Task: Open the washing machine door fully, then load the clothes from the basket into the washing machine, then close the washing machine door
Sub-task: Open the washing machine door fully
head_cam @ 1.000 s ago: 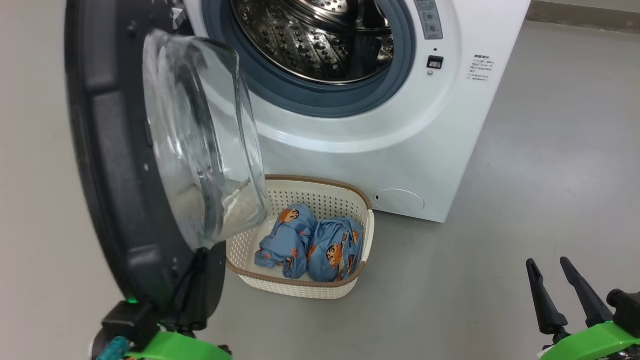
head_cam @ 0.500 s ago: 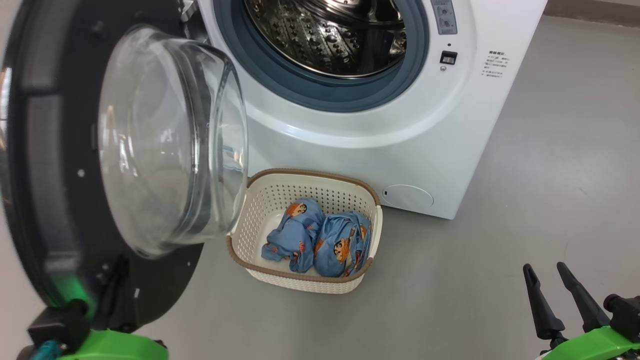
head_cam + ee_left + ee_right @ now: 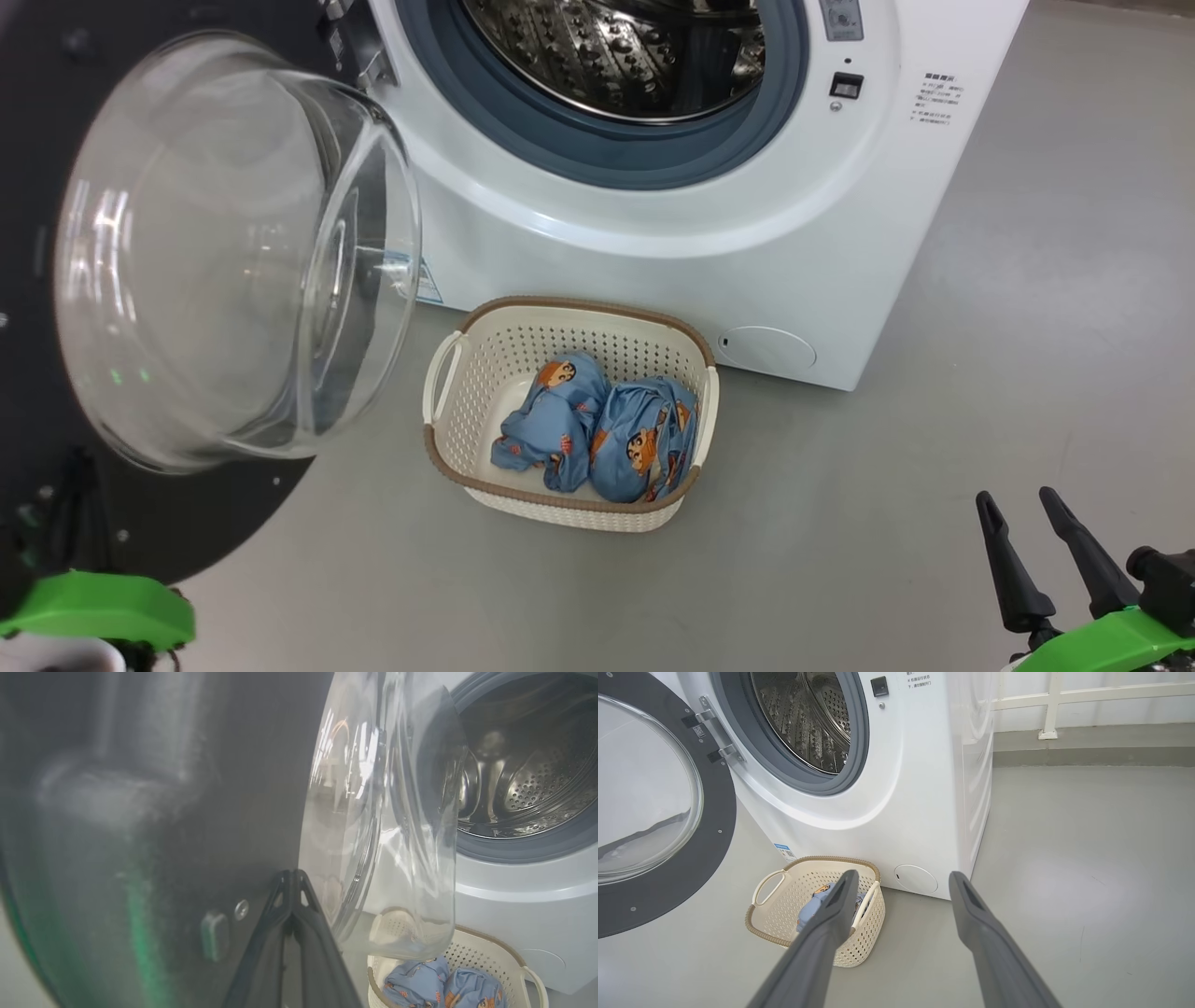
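Door [image 3: 215, 509]: wide open at washer's [image 3: 653, 280] left; left gripper [image 3: 290, 877] pinched shut, tips against its black inner face.
Right gripper [image 3: 901, 879]: spread wide, empty, over the floor.
Basket [image 3: 579, 347]: on the floor before the washer, clothes [image 3: 597, 429] inside, beside the door's glass bowl.

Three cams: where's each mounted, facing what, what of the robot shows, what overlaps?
Head view: on the head, facing forward and down at the washing machine, the open washing machine door and the basket of clothes; right gripper open at lower right, green left-arm cover at lower left.
Left wrist view: along the shut left gripper, close to the door's black inner face.
Right wrist view: along its own open fingers toward basket and machine.
Shared: all three show the door, the basket and the clothes.
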{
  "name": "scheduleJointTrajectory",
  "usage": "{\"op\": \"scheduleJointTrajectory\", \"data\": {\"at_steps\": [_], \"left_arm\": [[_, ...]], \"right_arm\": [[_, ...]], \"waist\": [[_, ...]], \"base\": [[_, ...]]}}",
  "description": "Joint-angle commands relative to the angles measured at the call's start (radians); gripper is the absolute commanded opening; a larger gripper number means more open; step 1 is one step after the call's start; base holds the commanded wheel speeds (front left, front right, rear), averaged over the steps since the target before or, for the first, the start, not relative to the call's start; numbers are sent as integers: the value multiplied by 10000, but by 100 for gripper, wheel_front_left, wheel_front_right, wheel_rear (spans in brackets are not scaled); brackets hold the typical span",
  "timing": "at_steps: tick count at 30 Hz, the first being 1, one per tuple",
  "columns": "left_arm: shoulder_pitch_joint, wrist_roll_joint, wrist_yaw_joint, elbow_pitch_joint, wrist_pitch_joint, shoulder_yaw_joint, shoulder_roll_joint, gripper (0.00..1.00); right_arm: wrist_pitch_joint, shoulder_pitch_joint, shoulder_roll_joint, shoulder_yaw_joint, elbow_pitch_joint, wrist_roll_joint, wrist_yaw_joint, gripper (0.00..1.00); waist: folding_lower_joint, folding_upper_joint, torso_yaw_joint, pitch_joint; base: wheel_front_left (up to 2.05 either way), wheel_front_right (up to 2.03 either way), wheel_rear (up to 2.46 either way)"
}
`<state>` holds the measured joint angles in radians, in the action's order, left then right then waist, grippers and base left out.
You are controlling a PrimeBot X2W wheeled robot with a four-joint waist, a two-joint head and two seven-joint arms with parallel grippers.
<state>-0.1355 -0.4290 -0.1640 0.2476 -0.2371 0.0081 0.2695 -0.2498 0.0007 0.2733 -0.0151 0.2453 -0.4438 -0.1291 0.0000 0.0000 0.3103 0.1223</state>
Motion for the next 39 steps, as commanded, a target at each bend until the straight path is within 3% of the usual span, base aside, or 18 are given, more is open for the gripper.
{"op": "scheduleJointTrajectory", "data": {"at_steps": [1,11,20,28,39], "left_arm": [[-557,60,-143,-1,-114,676,636,0],[-1209,-35,-52,1011,-213,1403,1288,0],[-2304,93,384,2513,-243,1991,1981,0],[-3373,187,1043,3768,-245,2729,2360,0],[-4915,820,1405,5302,-246,3874,3028,0]], "right_arm": [[-120,-195,223,-172,-264,-94,-16,100],[-120,-345,289,-217,-344,-66,-16,100],[-120,-645,406,-286,-409,-85,-16,100],[-120,-994,548,-247,-501,-91,-16,100],[-120,-1390,677,-125,-692,-10,-16,100]], "waist": [[0,0,32,63],[0,0,104,425],[0,0,43,975],[0,0,-118,1621],[0,0,-333,2525]], "base": [[0,0,0],[0,0,0],[0,0,0],[0,0,0],[0,0,0]]}}
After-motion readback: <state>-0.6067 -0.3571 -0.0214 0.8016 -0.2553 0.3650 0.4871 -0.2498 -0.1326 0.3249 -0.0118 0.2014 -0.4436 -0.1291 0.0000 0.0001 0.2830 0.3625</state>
